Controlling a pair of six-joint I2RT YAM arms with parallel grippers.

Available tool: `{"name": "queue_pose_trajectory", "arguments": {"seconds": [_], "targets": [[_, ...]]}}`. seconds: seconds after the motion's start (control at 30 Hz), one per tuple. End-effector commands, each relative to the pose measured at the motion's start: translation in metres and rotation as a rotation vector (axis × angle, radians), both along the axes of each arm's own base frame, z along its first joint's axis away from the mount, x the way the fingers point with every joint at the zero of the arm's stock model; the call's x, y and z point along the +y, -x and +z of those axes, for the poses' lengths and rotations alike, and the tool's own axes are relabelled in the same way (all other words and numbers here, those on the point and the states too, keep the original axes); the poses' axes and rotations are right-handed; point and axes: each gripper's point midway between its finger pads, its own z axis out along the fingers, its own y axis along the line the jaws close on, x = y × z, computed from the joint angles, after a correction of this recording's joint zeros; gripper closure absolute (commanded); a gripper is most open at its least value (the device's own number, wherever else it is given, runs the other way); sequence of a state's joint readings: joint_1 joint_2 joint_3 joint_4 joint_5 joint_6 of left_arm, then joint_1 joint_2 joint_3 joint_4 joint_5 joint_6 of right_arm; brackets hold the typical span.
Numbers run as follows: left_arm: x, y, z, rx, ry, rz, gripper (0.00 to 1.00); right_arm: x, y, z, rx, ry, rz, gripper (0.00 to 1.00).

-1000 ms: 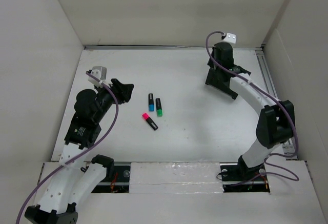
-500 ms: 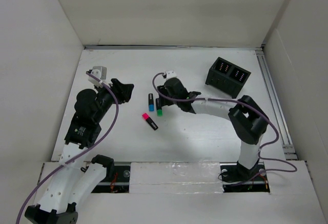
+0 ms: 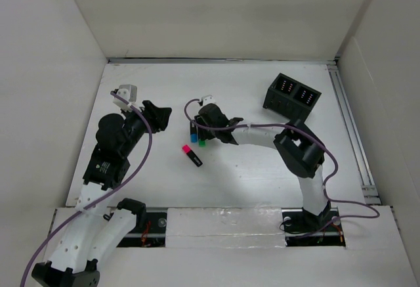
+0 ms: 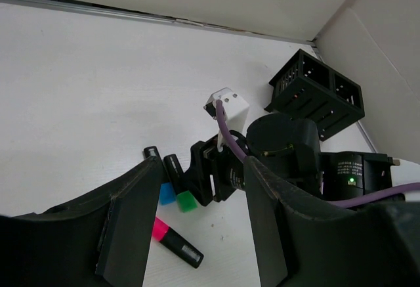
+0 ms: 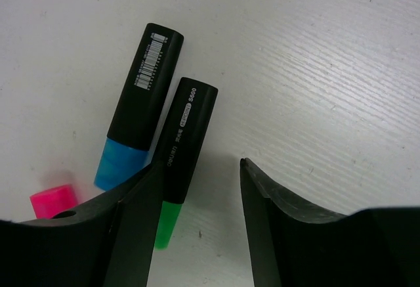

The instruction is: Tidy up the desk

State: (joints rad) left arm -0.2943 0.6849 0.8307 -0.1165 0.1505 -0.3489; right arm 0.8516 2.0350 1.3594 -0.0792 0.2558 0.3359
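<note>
The desk (image 3: 262, 169) fills the view, with a green highlighter (image 5: 186, 136), blue highlighter (image 5: 141, 96) and pink highlighter (image 3: 191, 155) loose at its middle. Within the last second the right gripper (image 5: 200, 169) has swung over from the black box (image 3: 292, 96) to the green one, jaws parted and empty, the marker against one finger rather than between them, so a pickup seems next. The left gripper (image 4: 203, 162) has stayed put, jaws wide and empty.

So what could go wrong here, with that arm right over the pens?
Two things, perhaps. The green highlighter sits close to one finger of the open right tool, not centred, so closing may shove it aside. The blue highlighter lies right beside it, so the tool could nudge it or pinch both together.
</note>
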Motion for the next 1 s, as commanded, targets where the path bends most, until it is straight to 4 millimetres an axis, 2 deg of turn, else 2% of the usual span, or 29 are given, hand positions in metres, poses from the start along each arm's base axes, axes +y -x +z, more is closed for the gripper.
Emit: {"name": "queue_pose_trajectory", "arguments": {"seconds": [0.0,0.07,0.1,0.37,0.53,0.57,0.67,0.83,0.9,0.93,0.97], "targets": [[-0.001,0.000,0.011,-0.050,0.008,-0.013,0.51,0.007,-0.003,0.008,-0.028,0.008,-0.005,0.45],[-0.001,0.000,0.012,-0.051,0.010,-0.013,0.51,0.005,-0.007,0.013,-0.042,0.013,-0.024,0.48],[-0.001,0.000,0.011,-0.049,0.009,-0.013,0.51,0.007,-0.010,0.024,-0.059,-0.002,-0.029,0.50],[-0.002,0.001,0.012,-0.053,0.009,-0.016,0.51,0.014,-0.017,0.039,-0.098,-0.014,-0.011,0.53],[-0.002,0.001,0.012,-0.054,0.010,-0.018,0.51,0.021,-0.015,0.015,-0.043,0.011,0.020,0.50],[-0.002,0.001,0.012,-0.053,0.009,-0.018,0.51,0.021,-0.014,0.003,-0.028,0.024,0.019,0.50],[-0.003,0.002,0.012,-0.053,0.011,-0.022,0.51,0.024,-0.017,-0.008,-0.015,0.038,0.020,0.49],[-0.003,0.001,0.011,-0.051,0.009,-0.022,0.51,0.022,-0.022,-0.011,-0.019,0.068,-0.003,0.51],[-0.002,0.001,0.012,-0.053,0.009,-0.021,0.51,0.016,-0.022,-0.008,-0.028,0.076,-0.024,0.59],[-0.002,0.001,0.012,-0.051,0.009,-0.021,0.51,0.012,-0.018,-0.013,-0.020,0.084,-0.027,0.64],[-0.003,0.002,0.012,-0.054,0.010,-0.025,0.51,0.010,-0.017,-0.012,-0.019,0.084,-0.030,0.74]]}}
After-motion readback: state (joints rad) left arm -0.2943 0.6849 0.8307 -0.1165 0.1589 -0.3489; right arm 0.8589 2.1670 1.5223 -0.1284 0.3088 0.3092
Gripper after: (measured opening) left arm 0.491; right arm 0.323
